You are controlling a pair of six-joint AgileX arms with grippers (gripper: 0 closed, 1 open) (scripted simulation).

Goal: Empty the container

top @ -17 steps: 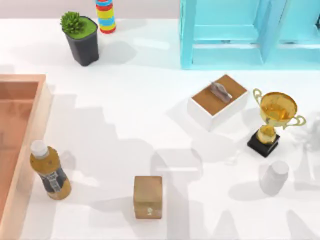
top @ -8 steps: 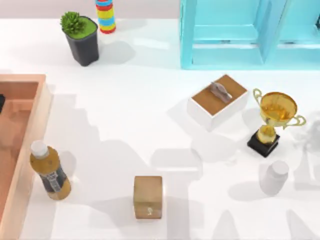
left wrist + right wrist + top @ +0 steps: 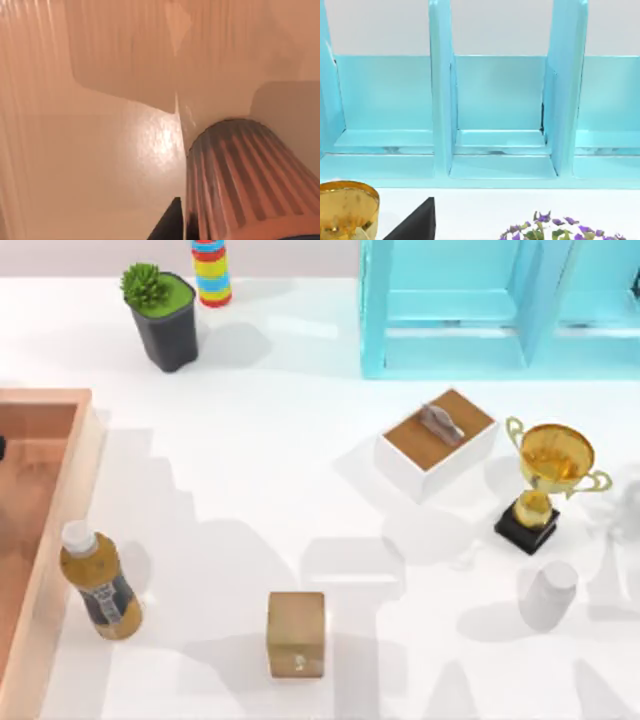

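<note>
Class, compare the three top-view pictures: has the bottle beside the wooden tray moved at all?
No. The bottle stands upright in the same spot against the container's right rim in all three pictures, level with the tan cube.

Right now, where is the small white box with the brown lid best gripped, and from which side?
Grip the grey handle in the middle of the brown lid of the small white box, coming straight down from above. The handle is a narrow raised ridge lying slantwise in the top view, so close across its thin sides; the box body looks rather wide.
</note>
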